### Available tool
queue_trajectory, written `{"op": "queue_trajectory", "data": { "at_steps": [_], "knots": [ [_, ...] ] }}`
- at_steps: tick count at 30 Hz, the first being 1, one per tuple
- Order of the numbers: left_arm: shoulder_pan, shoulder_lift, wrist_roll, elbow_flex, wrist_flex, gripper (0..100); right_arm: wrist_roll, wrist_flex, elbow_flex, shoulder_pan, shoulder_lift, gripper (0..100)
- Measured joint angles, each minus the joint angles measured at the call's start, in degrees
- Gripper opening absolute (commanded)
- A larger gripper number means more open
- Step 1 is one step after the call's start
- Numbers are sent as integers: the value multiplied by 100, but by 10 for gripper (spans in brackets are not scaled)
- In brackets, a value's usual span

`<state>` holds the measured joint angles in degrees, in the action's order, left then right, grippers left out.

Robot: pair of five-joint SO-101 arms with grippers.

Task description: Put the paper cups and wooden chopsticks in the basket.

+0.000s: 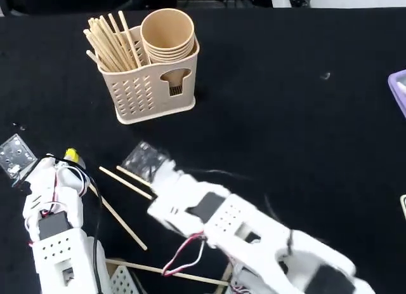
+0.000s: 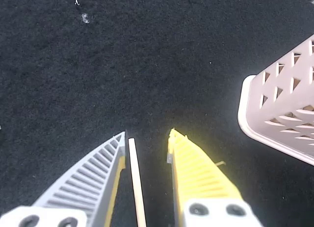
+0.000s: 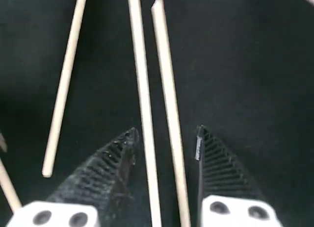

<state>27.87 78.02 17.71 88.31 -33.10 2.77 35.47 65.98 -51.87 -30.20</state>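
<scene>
The beige basket (image 1: 152, 87) stands at the back left, with a stack of paper cups (image 1: 167, 32) and several wooden chopsticks (image 1: 111, 43) upright in it. Loose chopsticks lie on the black table near the front. My left gripper (image 2: 146, 135) is open low over the table, and one chopstick (image 2: 136, 183) lies between its fingers, close to the grey one. In the high view the left gripper (image 1: 62, 158) is at the front left. My right gripper (image 3: 164, 134) is open over a pair of chopsticks (image 3: 157, 89) that lie between its fingers. The right gripper (image 1: 147, 170) sits front centre.
Another chopstick (image 3: 64, 85) lies beside the pair, outside the right fingers. One long chopstick (image 1: 120, 221) runs between the arms and another (image 1: 165, 272) lies by the arm bases. A corner of the basket (image 2: 279, 114) shows ahead of the left gripper. A purple object (image 1: 399, 87) is at the right edge.
</scene>
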Motion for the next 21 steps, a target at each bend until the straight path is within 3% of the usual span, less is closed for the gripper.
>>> {"op": "queue_trajectory", "data": {
  "at_steps": [4, 12, 16, 20, 21],
  "knots": [
    [0, 0, 0, 0, 0, 151, 255, 404, -677, -53, 1011, 308],
    [0, 0, 0, 0, 0, 151, 334, 1029, -2084, -62, 2760, 277],
    [0, 0, 0, 0, 0, 151, 343, 1160, -2602, -62, 3367, 206],
    [0, 0, 0, 0, 0, 151, 387, 1609, -3130, -9, 3692, 3],
    [0, 0, 0, 0, 0, 151, 484, 1653, -3182, 53, 3710, 20]
  ]
}}
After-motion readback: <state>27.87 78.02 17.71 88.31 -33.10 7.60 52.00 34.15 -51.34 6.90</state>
